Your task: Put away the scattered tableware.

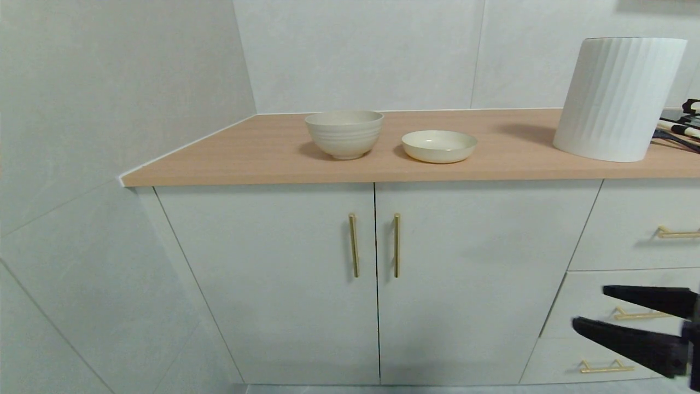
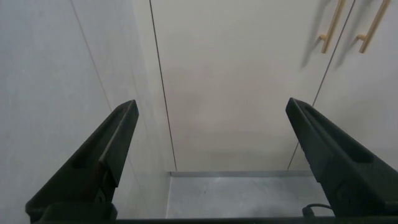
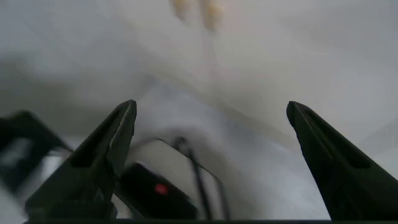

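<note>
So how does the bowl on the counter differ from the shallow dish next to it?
The bowl is deep and tall-walled; the shallow dish is low and wide. The bowl has ribbed bands round its outside, the shallow dish looks smooth. The bowl is a duller beige, the shallow dish a creamier yellow. Both stand upright on the wooden countertop, side by side without touching.

right pincer (image 1: 589, 306) cut by edge, cabinet handles (image 3: 211, 12) blurred
</note>
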Available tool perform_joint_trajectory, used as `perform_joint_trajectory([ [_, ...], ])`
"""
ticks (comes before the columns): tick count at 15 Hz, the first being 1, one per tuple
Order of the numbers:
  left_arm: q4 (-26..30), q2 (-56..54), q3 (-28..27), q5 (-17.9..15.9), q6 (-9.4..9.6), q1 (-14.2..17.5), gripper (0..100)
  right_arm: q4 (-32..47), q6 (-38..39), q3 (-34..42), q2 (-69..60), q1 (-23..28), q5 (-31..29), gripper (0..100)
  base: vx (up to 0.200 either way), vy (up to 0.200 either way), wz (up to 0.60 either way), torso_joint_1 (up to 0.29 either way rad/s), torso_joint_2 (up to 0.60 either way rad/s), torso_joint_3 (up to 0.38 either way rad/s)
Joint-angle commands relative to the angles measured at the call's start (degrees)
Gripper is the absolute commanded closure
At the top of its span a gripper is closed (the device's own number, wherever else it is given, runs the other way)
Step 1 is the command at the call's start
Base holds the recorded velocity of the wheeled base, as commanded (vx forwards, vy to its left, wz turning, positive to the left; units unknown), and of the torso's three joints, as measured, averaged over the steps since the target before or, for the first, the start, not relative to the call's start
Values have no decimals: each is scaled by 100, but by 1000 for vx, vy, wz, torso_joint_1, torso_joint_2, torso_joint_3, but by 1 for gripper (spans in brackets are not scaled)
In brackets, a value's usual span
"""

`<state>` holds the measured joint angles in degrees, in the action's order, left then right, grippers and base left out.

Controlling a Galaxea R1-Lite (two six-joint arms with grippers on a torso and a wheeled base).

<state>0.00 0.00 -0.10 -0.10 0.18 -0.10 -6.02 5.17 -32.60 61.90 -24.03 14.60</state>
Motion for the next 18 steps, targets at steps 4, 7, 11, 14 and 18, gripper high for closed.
perform_joint_trajectory([
  [4,0,0,1,1,-1,1,0,-584,784,-1970,2854,-1051,447,0,0,0,0,0,0,0],
  [7,0,0,1,1,-1,1,0,-769,837,-2770,4049,-1166,482,0,0,0,0,0,0,0],
  [11,0,0,1,1,-1,1,0,-1850,863,-2585,4708,-1166,447,0,0,0,0,0,0,0],
  [14,0,0,1,1,-1,1,0,-2395,1267,-2585,4928,-1157,403,0,0,0,0,0,0,0],
  [18,0,0,1,1,-1,1,0,-3160,1338,-2506,5183,-1130,218,0,0,0,0,0,0,0],
])
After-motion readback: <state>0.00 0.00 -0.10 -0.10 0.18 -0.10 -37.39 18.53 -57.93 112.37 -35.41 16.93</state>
